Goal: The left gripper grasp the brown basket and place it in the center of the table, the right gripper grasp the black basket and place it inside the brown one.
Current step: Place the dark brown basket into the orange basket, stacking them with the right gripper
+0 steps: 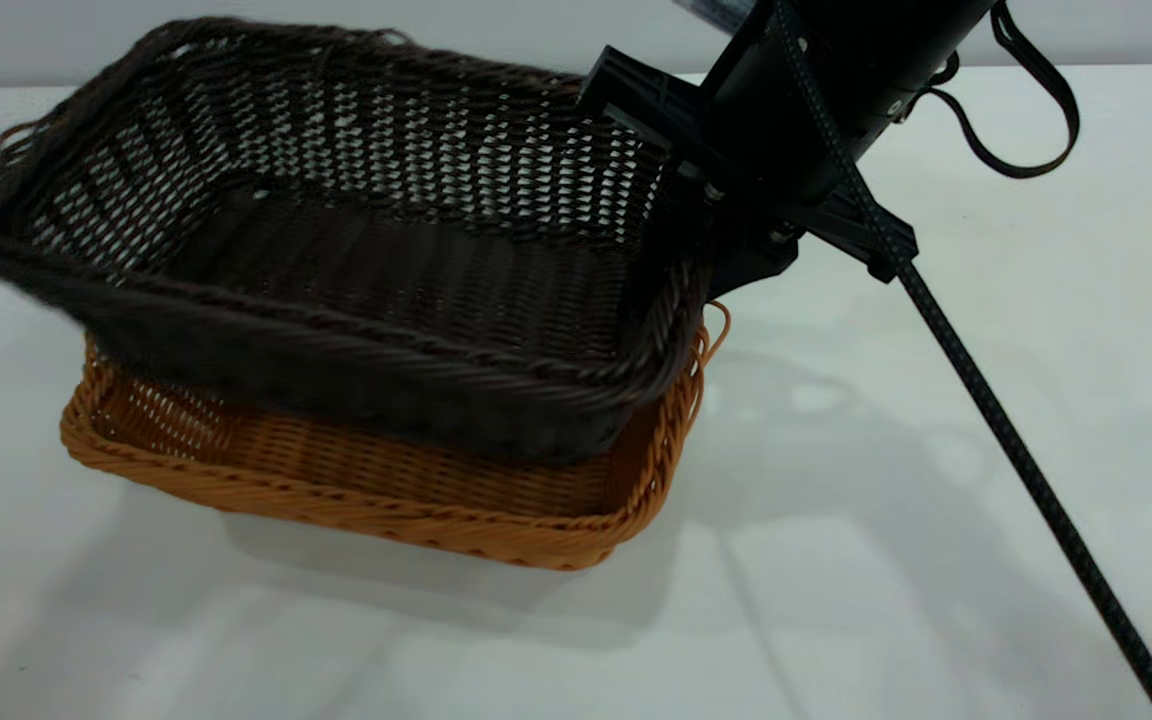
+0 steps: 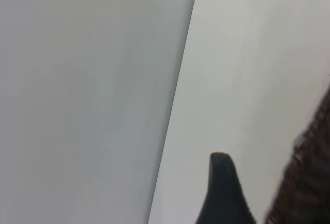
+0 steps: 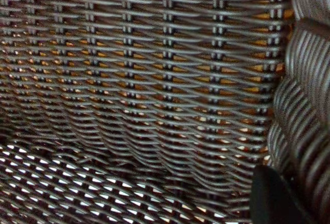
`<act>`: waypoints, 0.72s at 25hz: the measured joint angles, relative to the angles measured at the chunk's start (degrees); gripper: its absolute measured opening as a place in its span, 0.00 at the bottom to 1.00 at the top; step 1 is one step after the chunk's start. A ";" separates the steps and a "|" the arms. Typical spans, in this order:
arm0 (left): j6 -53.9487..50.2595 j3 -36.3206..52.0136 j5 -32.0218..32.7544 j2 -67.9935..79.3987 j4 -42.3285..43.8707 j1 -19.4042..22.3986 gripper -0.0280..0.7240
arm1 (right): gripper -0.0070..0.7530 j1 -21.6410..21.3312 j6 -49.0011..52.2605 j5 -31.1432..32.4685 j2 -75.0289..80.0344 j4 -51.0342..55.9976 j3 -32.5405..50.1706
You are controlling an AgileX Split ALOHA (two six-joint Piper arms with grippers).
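Observation:
The black basket (image 1: 386, 270) hangs tilted over the brown basket (image 1: 386, 490), its lower near side dipping inside the brown rim and its left end raised. My right gripper (image 1: 701, 255) is shut on the black basket's right rim. In the right wrist view one finger (image 3: 276, 198) presses beside the braided rim (image 3: 304, 131), and orange shows through the black weave (image 3: 154, 80). The brown basket rests on the white table (image 1: 936, 450). My left gripper (image 2: 263, 193) is out of the exterior view. One of its fingers (image 2: 223, 193) shows over bare table, apart from the dark basket edge (image 2: 309, 183).
A black cable (image 1: 1016, 450) runs from the right arm down to the front right. A strap loop (image 1: 1036, 110) hangs off that arm. The table's edge (image 2: 175, 105) and a grey wall show in the left wrist view.

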 joint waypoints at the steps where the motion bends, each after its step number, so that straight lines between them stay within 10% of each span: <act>1: 0.00 0.00 0.00 0.00 0.00 0.00 0.63 | 0.12 0.00 -0.10 0.65 0.01 0.00 0.00; 18: -0.05 0.00 0.00 0.00 0.00 0.00 0.63 | 0.12 0.07 -0.06 -3.84 4.76 0.66 0.00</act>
